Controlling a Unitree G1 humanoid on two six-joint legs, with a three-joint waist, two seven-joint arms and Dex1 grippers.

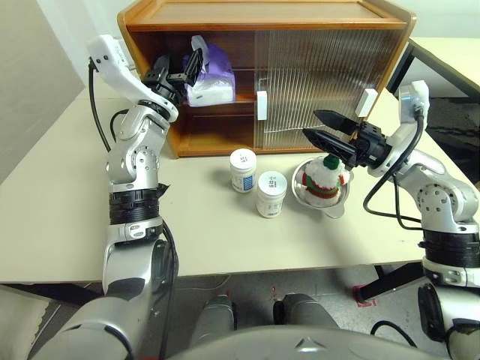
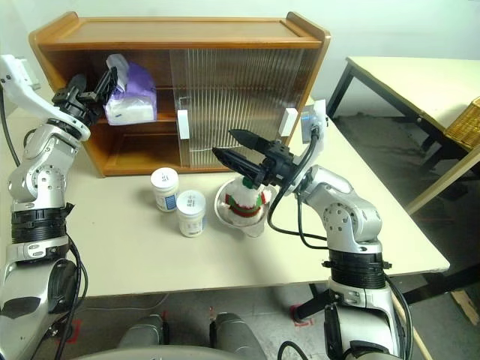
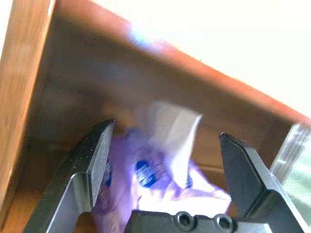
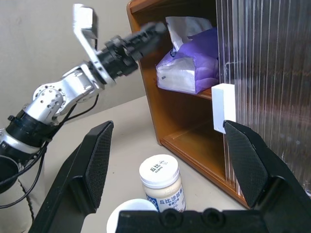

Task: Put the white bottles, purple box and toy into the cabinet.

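Purple box (image 1: 208, 77) on cabinet (image 1: 315, 45) shelf, part-hidden by spread left end effector (image 1: 177, 71), right end effector (image 1: 324, 127) spread, empty.

A plain test room or lab: bare beige tables (image 2: 390, 217), blank white walls (image 2: 420, 30), cables on the floor.

Cabinet (image 1: 225, 15) left side open; ribbed doors (image 1: 315, 82) block right.

Beige table (image 1: 67, 187), silver metal bowl (image 1: 334, 202) on it, second table (image 2: 420, 82) behind, wicker basket (image 2: 463, 120) beside
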